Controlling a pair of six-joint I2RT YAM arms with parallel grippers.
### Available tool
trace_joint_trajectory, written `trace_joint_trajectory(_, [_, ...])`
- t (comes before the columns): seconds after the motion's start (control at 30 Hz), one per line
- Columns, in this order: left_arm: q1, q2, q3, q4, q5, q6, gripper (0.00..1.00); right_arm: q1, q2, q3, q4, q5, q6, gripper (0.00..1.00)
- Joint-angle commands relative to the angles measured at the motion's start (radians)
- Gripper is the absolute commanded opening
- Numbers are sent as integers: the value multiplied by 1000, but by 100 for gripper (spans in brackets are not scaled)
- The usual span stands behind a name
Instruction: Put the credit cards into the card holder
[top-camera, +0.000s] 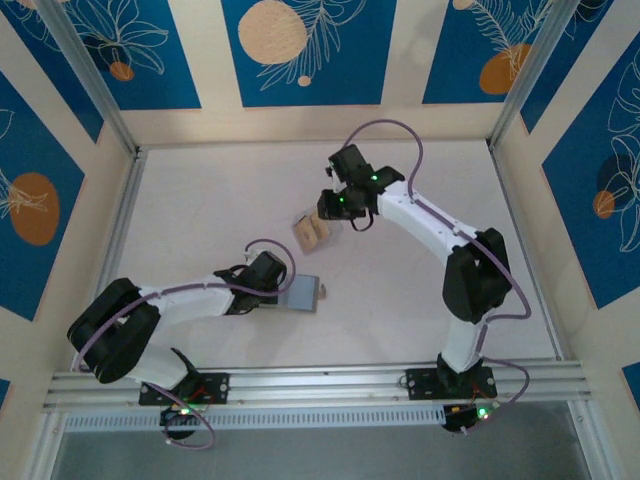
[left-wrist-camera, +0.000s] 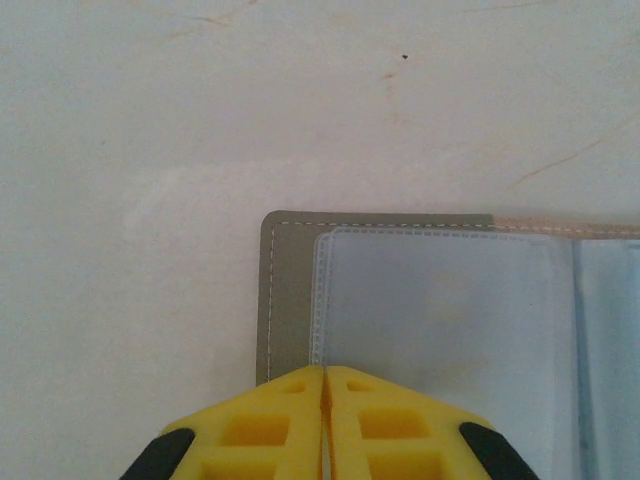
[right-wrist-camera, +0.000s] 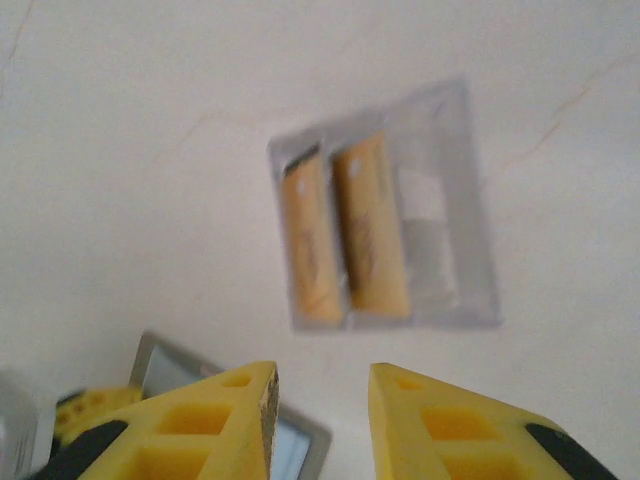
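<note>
The left gripper (left-wrist-camera: 323, 390) is clenched, its yellow fingertips pressed together with barely a slit between them. They meet right over the near edge of the wallet (left-wrist-camera: 288, 300); whether they pinch that edge or only press on it I cannot tell. The wallet lies open and flat on the table (top-camera: 200, 200), with a grey border and a pale-blue stitched sleeve inside. In the top view it sits near the table's middle, toward the arm bases.

The right gripper (right-wrist-camera: 322, 400) is released — its fingers stand apart with nothing between them, hovering above the table. Just beyond its tips lies a clear case (right-wrist-camera: 440, 200), blurred, with two tan cards (right-wrist-camera: 372, 230) side by side in it. In the top view the case and cards sit a little farther from the bases than the wallet — near it, not touching.
</note>
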Motion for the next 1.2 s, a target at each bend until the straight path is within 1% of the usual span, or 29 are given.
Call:
trace_joint_trajectory(0.0, [9, 22, -39, -50, 66, -18, 8, -9, 109, 72, -113, 70, -58, 32])
trace_joint_trajectory(0.17, [9, 25, -43, -45, 75, -18, 8, -22, 235, 194, -153, 42, -88, 32])
trace_joint_trajectory(0.33, [8, 22, -43, -44, 77, -18, 8, -18, 308, 259, -169, 37, -105, 32])
trace_joint_trajectory(0.87, [9, -1, -57, -45, 79, -29, 8, 10, 416, 375, -210, 32, -142, 31])
trace_joint_trajectory(1.17, [8, -4, -62, -46, 79, -31, 8, 18, 429, 386, -216, 28, -146, 30])
